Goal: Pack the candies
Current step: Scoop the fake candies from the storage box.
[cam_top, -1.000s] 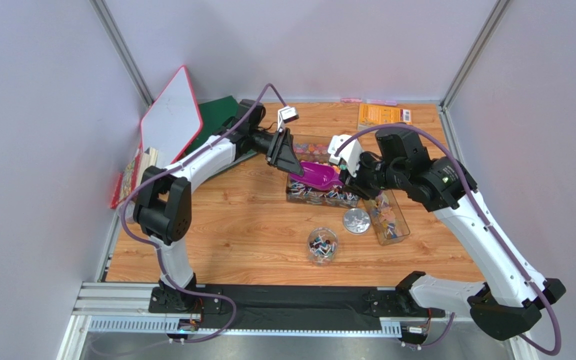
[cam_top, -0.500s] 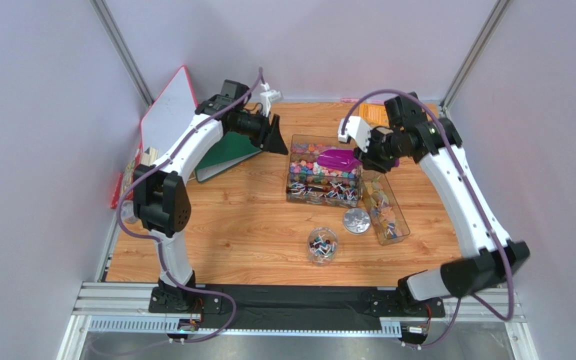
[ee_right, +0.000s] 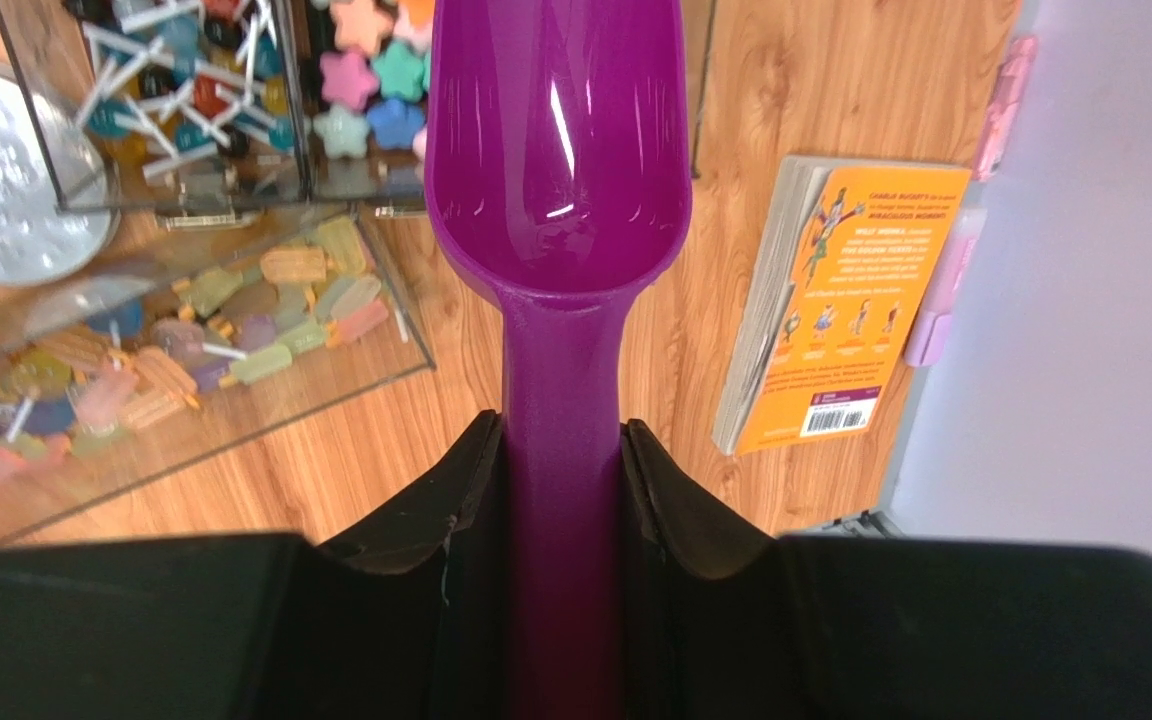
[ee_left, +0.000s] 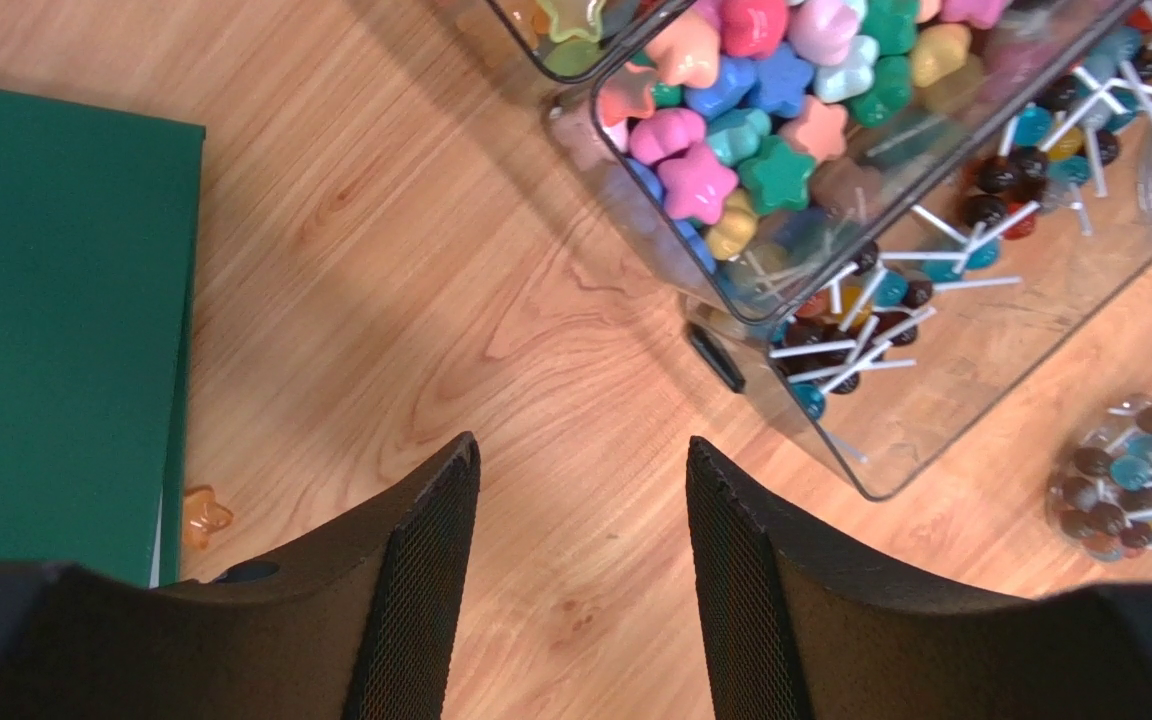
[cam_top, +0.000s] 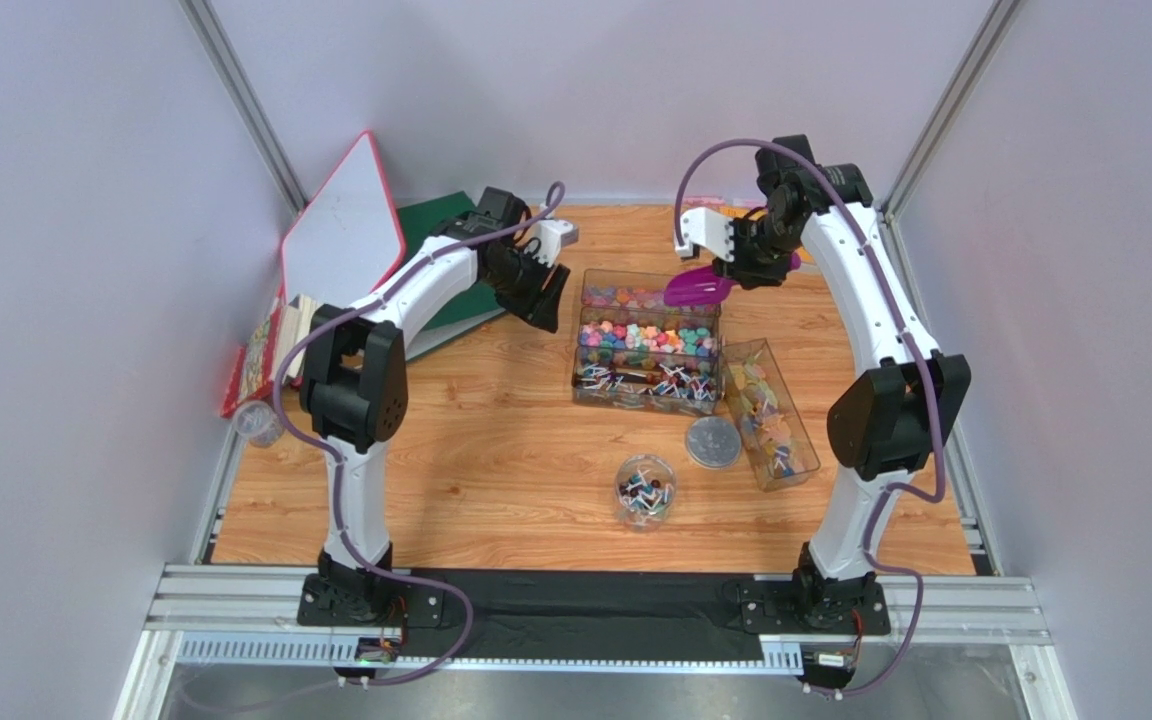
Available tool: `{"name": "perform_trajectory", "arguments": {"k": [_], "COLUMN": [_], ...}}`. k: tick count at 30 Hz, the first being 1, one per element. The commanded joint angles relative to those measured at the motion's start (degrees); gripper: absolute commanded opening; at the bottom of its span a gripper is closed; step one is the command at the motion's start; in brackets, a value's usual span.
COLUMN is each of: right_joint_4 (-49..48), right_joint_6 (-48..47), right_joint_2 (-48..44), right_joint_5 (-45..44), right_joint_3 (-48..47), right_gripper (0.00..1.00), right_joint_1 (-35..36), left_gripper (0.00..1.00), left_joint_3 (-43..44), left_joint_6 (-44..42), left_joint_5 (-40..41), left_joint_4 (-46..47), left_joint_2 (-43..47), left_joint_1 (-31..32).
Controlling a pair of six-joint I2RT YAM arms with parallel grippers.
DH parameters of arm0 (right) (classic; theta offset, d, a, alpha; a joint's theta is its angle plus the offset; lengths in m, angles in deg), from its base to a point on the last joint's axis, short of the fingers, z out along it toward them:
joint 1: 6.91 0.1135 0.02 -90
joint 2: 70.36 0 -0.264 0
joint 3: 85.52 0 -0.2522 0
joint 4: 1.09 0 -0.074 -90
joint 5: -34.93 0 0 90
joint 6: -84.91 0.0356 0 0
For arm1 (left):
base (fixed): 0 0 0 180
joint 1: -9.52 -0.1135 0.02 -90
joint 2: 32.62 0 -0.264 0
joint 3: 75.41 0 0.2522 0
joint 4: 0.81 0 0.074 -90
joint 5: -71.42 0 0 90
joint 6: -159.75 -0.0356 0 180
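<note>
Two arms reach over the far half of the desk (cam_top: pixel 492 450). At far left a red-rimmed white board (cam_top: pixel 339 228) leans against the wall, with a green folder (ee_left: pixel 56 300) lying flat beside it. One loose orange star sweet (ee_left: pixel 204 515) lies on the desk, touching the folder's edge. The left hand (ee_left: pixel 582 473) hangs over bare wood between the folder and the divided clear tray (cam_top: pixel 585 393); its fingers stand apart with nothing between them.

The candies (ee_left: pixel 748 90) fill the divided tray: star shapes in the far compartments, stick lollipops in the near one. More lollipops sit in a small round jar (cam_top: pixel 644 491) near the tray. A silver lid (cam_top: pixel 713 441) lies just right of the jar, touching a second clear tray (cam_top: pixel 796 450) of pastel sweets.

The right hand (ee_right: pixel 563 435) is closed on the handle of the purple scoop (ee_right: pixel 560 135), whose bowl is above the divided tray's far right corner. An orange book (ee_right: pixel 838 300) lies at far right.
</note>
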Motion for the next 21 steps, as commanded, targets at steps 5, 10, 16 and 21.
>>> {"name": "perform_trajectory", "arguments": {"k": [5, 10, 16, 21], "right_joint_4": [18.77, 18.77, 18.77, 18.77], "right_joint_6": [-6.19, -4.69, -2.23, -1.79], "right_joint_2": [-2.65, -2.3, -0.28, 1.21], "right_joint_5": [-4.08, -5.75, -11.11, -16.2], "right_joint_3": [7.55, 8.86, 10.27, 10.62], "right_gripper": [0.0, 0.0, 0.0, 0.0], "right_joint_1": [-0.22, -0.22, 0.75, 3.03], "left_gripper": [0.59, 0.59, 0.59, 0.59], "left_joint_3": [3.95, 5.53, 4.31, 2.55], "left_joint_6": [-0.55, 0.41, 1.99, 4.8], "left_joint_5": [3.1, 3.72, 5.21, 4.07], "left_joint_4": [1.75, 2.1, 5.0, 7.29], "left_joint_2": [-4.04, -5.88, -5.8, -4.92], "left_joint_1": [0.08, 0.34, 1.4, 1.93]}}
